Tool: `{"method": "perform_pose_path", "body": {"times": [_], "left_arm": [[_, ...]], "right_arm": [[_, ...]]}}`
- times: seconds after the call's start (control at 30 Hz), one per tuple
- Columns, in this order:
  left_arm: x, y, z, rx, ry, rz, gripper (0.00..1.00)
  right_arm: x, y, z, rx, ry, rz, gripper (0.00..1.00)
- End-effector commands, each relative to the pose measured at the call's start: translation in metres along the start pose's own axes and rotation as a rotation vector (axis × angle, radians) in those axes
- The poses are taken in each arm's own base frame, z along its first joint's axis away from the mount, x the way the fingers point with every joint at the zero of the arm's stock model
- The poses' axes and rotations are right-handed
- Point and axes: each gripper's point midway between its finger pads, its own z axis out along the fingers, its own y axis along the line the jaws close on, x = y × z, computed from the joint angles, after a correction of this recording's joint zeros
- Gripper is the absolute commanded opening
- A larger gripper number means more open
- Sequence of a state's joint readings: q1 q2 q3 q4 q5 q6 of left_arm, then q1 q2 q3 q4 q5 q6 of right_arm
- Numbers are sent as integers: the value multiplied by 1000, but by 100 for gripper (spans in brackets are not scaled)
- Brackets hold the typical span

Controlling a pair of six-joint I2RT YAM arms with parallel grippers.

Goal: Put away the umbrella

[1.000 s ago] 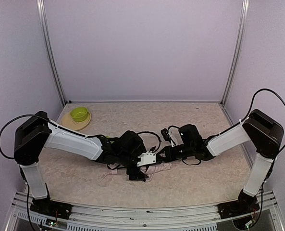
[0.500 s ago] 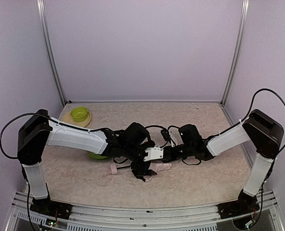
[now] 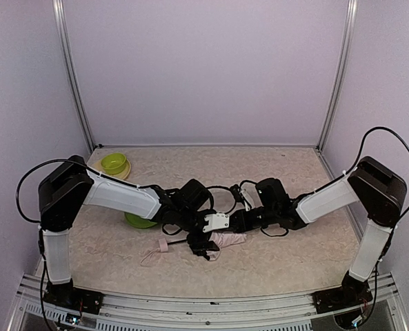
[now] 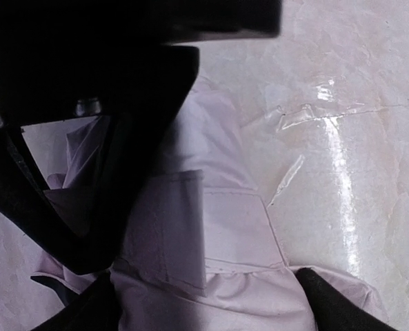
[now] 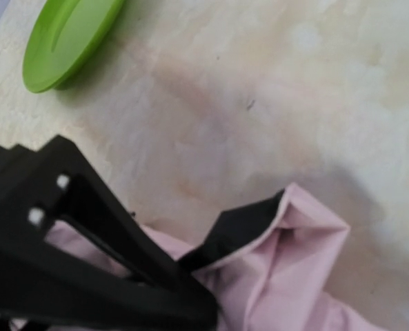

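Observation:
The umbrella (image 3: 230, 240) lies folded flat mid-table, pale pink with black lining. Its small handle (image 3: 164, 245) and strap (image 3: 149, 258) point left. My left gripper (image 3: 203, 244) hangs just over the fabric. In the left wrist view the left gripper (image 4: 207, 310) is open, one black fingertip (image 4: 325, 307) on each side of a pink fabric tab (image 4: 232, 231). My right gripper (image 3: 238, 221) is shut. In the right wrist view the right gripper (image 5: 205, 312) has its tip buried in the pink cloth, beside a raised fold (image 5: 294, 255) showing black lining.
A green plate (image 3: 139, 221) lies partly under the left forearm and also shows as the plate (image 5: 66, 41) in the right wrist view. A green bowl (image 3: 113, 163) sits on a beige dish at the back left. Walls enclose three sides.
The left arm has drawn back and its gripper has shifted right over the fabric. That uncovered the green plate and the umbrella's handle. The right arm has stayed put.

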State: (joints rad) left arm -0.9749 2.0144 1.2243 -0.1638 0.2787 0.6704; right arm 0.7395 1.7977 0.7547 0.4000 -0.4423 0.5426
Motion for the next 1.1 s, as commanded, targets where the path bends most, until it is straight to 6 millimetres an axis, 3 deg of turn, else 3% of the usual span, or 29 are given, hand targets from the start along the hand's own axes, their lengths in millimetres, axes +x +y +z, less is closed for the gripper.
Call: {"method": "perform_pose_path", "body": {"times": [0.0,0.03,0.17,0.3,0.37,0.47,0.67,0.77,0.93,1.07], "left_arm": [[78,-56,21,167,258,-137,66],[83,-59,21,170,273,-149,60],[90,-69,21,188,281,-166,56],[93,-76,27,194,296,-203,26],[96,-82,29,200,321,-212,1],[97,-88,31,193,335,-188,0],[78,-76,23,59,243,-116,0],[68,-80,23,77,190,-109,0],[70,-85,30,130,207,-98,0],[62,-93,24,215,156,-87,0]], "right_arm": [[14,-4,-1,33,59,11,0],[12,-3,-2,33,57,7,0],[4,3,-6,30,43,-8,0],[0,7,-10,29,35,-12,0],[-3,11,-13,20,29,-15,0],[-15,20,-17,-3,11,-36,0],[-59,32,-30,-22,-49,-81,0],[-70,31,-34,-16,-74,-84,11],[-48,19,-13,-44,-6,-56,14],[-40,6,-4,-56,10,-13,34]]}}
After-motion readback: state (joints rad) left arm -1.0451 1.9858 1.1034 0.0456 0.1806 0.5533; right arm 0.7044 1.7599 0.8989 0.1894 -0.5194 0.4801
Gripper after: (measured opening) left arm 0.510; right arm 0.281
